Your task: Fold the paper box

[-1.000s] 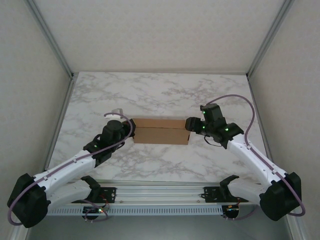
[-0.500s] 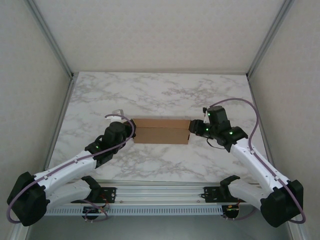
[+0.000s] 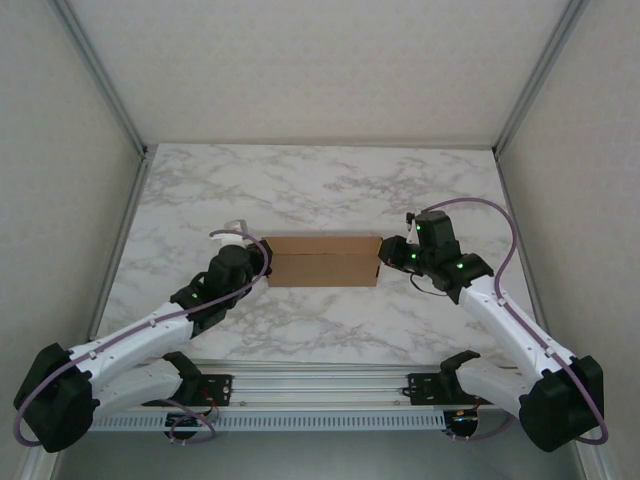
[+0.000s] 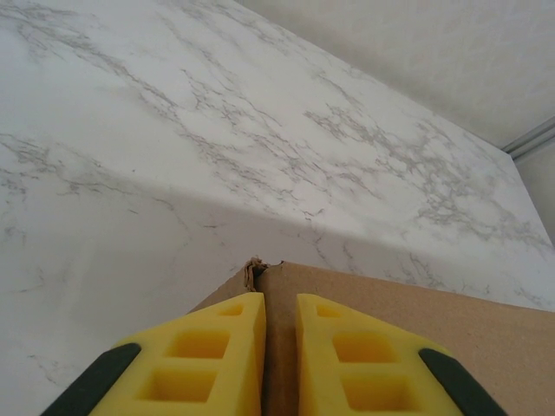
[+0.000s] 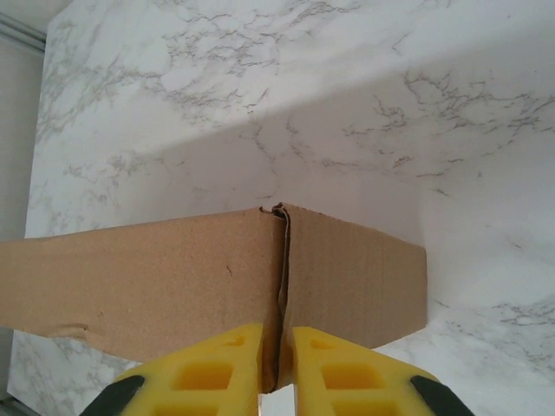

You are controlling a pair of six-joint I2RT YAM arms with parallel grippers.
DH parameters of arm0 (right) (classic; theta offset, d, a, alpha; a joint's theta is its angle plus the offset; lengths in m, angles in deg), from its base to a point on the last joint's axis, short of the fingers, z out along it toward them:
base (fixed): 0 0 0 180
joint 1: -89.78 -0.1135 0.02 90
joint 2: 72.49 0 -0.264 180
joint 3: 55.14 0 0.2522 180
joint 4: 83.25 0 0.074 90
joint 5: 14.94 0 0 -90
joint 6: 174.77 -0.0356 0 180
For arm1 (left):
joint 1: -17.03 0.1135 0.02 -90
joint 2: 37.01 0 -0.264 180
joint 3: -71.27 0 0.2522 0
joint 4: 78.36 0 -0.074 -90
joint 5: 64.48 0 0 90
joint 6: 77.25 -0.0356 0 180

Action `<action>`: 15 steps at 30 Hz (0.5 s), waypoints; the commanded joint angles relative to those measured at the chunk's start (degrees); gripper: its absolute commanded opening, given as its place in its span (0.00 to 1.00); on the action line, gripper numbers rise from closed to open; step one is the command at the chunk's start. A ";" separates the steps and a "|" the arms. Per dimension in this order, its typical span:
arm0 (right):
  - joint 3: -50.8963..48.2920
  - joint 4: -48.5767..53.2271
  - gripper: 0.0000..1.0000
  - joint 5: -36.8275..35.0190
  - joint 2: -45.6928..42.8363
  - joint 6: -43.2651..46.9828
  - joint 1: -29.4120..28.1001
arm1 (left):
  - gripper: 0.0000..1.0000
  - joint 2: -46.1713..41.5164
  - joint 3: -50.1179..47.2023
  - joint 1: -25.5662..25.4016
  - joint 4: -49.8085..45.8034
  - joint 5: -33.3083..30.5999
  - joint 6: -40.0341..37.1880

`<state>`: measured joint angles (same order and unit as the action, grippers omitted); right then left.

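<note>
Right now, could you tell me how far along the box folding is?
Done: the paper box already stands as a long shape, with faces meeting at folded corners. In hand: the left gripper and the right gripper each pinch a cardboard edge at opposite ends. Left: whether flaps and tabs are tucked I cannot tell, so final closing likely remains.

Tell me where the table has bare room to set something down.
Bare marble table runs between the paper box and the far wall. Another strip lies between box and near rail. Crowded at the box ends, where the left pincer and right pincer clamp it.
</note>
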<state>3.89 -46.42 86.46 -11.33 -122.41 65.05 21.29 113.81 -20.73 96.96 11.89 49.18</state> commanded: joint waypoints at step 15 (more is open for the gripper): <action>-5.84 2.70 0.12 0.73 -4.24 4.75 -1.00 | 0.13 -5.37 -5.89 -2.64 -9.07 0.75 0.94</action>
<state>0.92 -49.78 87.55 -14.52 -120.32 65.01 17.36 110.60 -22.32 99.54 10.89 51.10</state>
